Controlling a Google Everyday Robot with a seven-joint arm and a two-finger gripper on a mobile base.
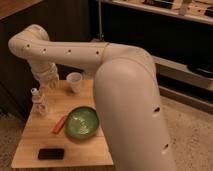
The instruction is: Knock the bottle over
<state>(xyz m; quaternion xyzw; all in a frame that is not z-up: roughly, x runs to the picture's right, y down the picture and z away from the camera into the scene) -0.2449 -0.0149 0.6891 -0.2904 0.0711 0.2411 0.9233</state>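
Note:
The small clear plastic bottle [38, 101] with a pale cap stands upright near the left edge of the wooden table [70, 145]. My gripper [50, 80] hangs from the white arm at the back of the table, above and a little right of the bottle, between it and the translucent white cup [74, 82]. It is apart from the bottle.
A green bowl [82, 121] sits mid-table with an orange-red object [59, 124] beside it on the left. A black phone-like slab [50, 153] lies near the front edge. My bulky white arm [130, 100] covers the table's right side. Dark cabinets stand behind.

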